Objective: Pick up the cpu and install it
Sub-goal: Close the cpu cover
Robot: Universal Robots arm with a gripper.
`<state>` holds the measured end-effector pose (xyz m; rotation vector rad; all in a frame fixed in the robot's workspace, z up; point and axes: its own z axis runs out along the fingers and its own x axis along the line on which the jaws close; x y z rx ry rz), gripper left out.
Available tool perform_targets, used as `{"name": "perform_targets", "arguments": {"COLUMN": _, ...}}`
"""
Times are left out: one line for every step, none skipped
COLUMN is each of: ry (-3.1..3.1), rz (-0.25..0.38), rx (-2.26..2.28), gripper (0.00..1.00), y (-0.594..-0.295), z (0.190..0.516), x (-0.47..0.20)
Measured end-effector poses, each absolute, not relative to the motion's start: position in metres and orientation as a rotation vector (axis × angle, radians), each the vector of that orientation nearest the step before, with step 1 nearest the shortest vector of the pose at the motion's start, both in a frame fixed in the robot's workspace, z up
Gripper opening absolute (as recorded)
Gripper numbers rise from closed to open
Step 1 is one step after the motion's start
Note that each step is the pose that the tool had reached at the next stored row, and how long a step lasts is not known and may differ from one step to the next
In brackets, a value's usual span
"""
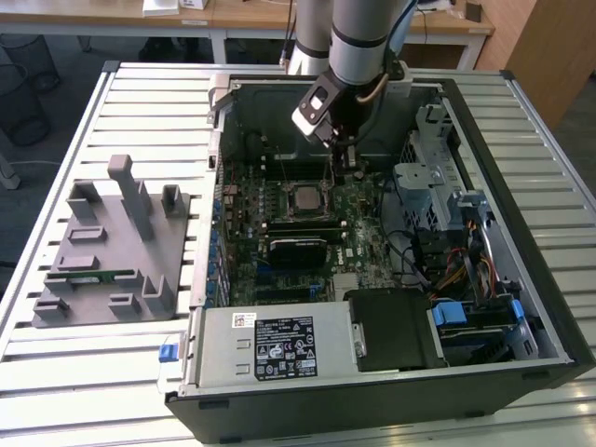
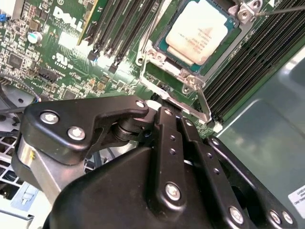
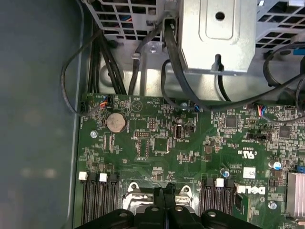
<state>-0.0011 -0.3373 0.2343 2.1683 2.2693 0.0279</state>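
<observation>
The cpu (image 1: pixel 305 197), a square chip with a pale metal top, lies in its socket in the middle of the green motherboard (image 1: pixel 279 223) inside the open computer case. The second wrist view shows the cpu (image 2: pixel 200 31) framed by the socket's metal bracket, with a thin metal lever (image 2: pixel 204 102) running from the socket toward my fingertips. My gripper (image 1: pixel 346 168) hangs just beyond the socket, toward the exterior view's right and back. Its black fingers (image 2: pixel 164 124) are pressed together, shut, with nothing between them. My gripper (image 3: pixel 166 192) looks the same in the first wrist view.
A grey fixture block (image 1: pixel 112 251) holding a green memory stick (image 1: pixel 93 276) stands at the exterior view's left. The case holds a labelled power supply (image 1: pixel 270 345), a metal drive cage (image 3: pixel 219 38), black cables (image 3: pixel 171 62), memory slots (image 2: pixel 124 28) and a coin battery (image 3: pixel 116 122).
</observation>
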Motion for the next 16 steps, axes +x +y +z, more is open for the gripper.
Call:
{"name": "perform_targets", "arguments": {"ry": 2.269, "rz": 0.028, "rx": 2.168, "gripper": 0.11, "y": -0.337, "z": 0.234, "x": -0.002}}
{"name": "perform_targets", "arguments": {"ry": 2.269, "rz": 0.028, "rx": 2.168, "gripper": 0.11, "y": -0.337, "z": 0.234, "x": -0.003}}
{"name": "perform_targets", "arguments": {"ry": 2.269, "rz": 0.028, "rx": 2.168, "gripper": 0.11, "y": -0.337, "z": 0.234, "x": -0.003}}
{"name": "perform_targets", "arguments": {"ry": 2.269, "rz": 0.028, "rx": 2.168, "gripper": 0.11, "y": -0.337, "z": 0.233, "x": -0.004}}
{"name": "perform_targets", "arguments": {"ry": 2.269, "rz": 0.028, "rx": 2.168, "gripper": 0.11, "y": -0.337, "z": 0.233, "x": -0.005}}
{"name": "perform_targets", "arguments": {"ry": 2.269, "rz": 0.028, "rx": 2.168, "gripper": 0.11, "y": -0.337, "z": 0.233, "x": -0.006}}
{"name": "perform_targets", "arguments": {"ry": 2.269, "rz": 0.028, "rx": 2.168, "gripper": 0.11, "y": -0.337, "z": 0.233, "x": -0.007}}
{"name": "perform_targets", "arguments": {"ry": 2.269, "rz": 0.028, "rx": 2.168, "gripper": 0.11, "y": -0.337, "z": 0.232, "x": -0.007}}
{"name": "perform_targets", "arguments": {"ry": 2.269, "rz": 0.028, "rx": 2.168, "gripper": 0.11, "y": -0.337, "z": 0.232, "x": -0.008}}
{"name": "perform_targets", "arguments": {"ry": 2.269, "rz": 0.028, "rx": 2.168, "gripper": 0.11, "y": -0.337, "z": 0.232, "x": -0.009}}
{"name": "perform_targets", "arguments": {"ry": 2.269, "rz": 0.028, "rx": 2.168, "gripper": 0.11, "y": -0.337, "z": 0.231, "x": -0.009}}
{"name": "perform_targets", "arguments": {"ry": 2.269, "rz": 0.028, "rx": 2.168, "gripper": 0.11, "y": -0.337, "z": 0.231, "x": -0.01}}
{"name": "perform_targets", "arguments": {"ry": 2.269, "rz": 0.028, "rx": 2.168, "gripper": 0.11, "y": -0.337, "z": 0.231, "x": -0.011}}
{"name": "perform_targets", "arguments": {"ry": 2.269, "rz": 0.028, "rx": 2.168, "gripper": 0.11, "y": -0.337, "z": 0.23, "x": -0.012}}
{"name": "perform_targets", "arguments": {"ry": 2.269, "rz": 0.028, "rx": 2.168, "gripper": 0.11, "y": -0.337, "z": 0.23, "x": -0.013}}
{"name": "perform_targets", "arguments": {"ry": 2.269, "rz": 0.028, "rx": 2.168, "gripper": 0.11, "y": -0.337, "z": 0.229, "x": -0.015}}
